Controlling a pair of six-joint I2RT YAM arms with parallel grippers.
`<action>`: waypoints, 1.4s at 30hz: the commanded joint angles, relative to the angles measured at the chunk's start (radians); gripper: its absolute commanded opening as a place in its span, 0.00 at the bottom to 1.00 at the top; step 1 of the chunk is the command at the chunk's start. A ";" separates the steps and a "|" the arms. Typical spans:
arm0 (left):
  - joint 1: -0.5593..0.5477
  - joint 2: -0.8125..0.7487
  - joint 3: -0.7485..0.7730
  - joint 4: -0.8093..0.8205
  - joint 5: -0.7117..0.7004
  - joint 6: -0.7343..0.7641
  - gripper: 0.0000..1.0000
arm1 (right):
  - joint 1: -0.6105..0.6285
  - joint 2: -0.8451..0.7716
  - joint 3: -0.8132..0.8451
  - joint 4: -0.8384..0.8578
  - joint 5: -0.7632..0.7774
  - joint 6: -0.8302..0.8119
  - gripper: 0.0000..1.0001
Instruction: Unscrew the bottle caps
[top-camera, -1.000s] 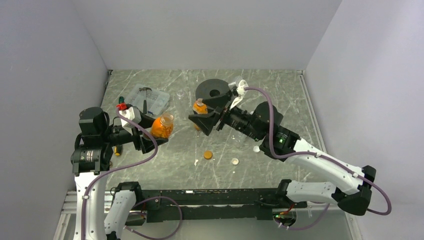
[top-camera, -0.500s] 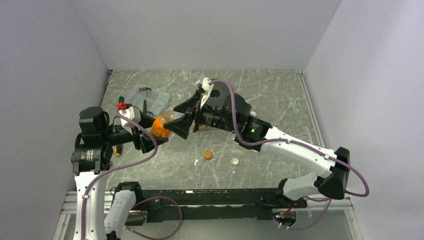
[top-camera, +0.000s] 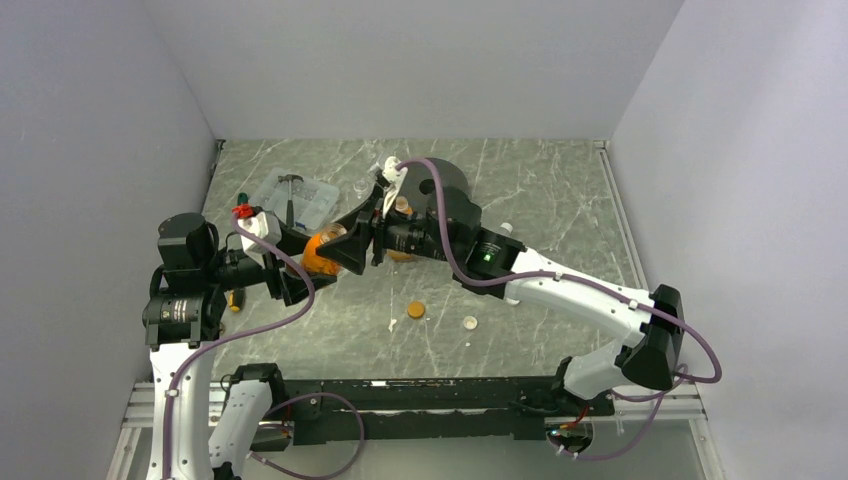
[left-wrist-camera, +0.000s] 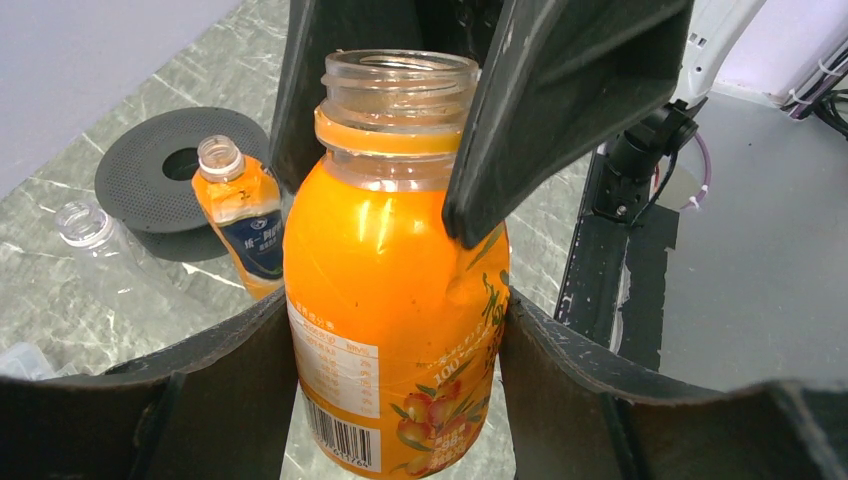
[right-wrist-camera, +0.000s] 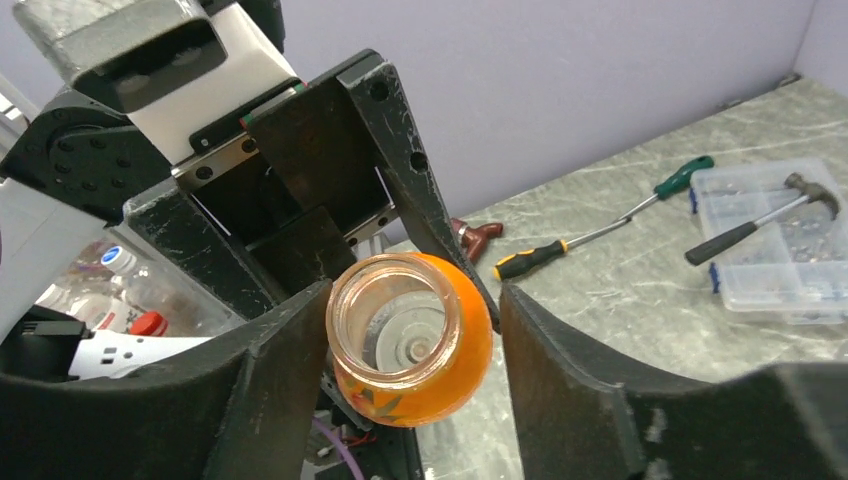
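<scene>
Two end effectors meet at one bottle. The left end effector (left-wrist-camera: 398, 312) is clamped on the body of the stubby orange bottle (left-wrist-camera: 380, 290), one finger pressed against each side of its label. It holds the bottle over the left part of the bench (top-camera: 540, 180).

The bottle's mouth is open with no cap on it. An orange ring sits below the thread.

The right end effector (right-wrist-camera: 412, 295) reaches in from the right with its jaws parted wide, one finger on each side of the bottle's neck and shoulder. The right wrist view looks straight down into the open mouth between those fingers. Whether the fingers press on the bottle, I cannot tell.

Loose on the bench, in front of the right arm:
- orange cap (top-camera: 416, 310)
- white cap (top-camera: 469, 322), just right of the orange one and apart from it

Behind the held bottle, from the left wrist view:
- tall orange bottle (left-wrist-camera: 245, 210) with a dark blue label and no cap, resting beside the black disc (left-wrist-camera: 140, 165)
- clear bottle (left-wrist-camera: 90, 235), standing left of the tall one, mouth open

At the far left of the bench stands a clear box (top-camera: 315, 205) with a hammer (top-camera: 290, 185) on it.
</scene>
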 joint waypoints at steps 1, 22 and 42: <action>-0.004 -0.005 0.004 0.033 0.030 -0.013 0.00 | 0.003 0.004 0.034 -0.010 0.000 -0.004 0.59; -0.003 0.063 0.084 -0.369 -0.244 0.074 0.99 | -0.025 0.079 -0.118 -0.063 0.307 -0.275 0.17; -0.002 0.148 0.112 -0.294 -0.599 -0.050 0.99 | -0.004 0.471 -0.130 0.309 0.570 -0.291 0.11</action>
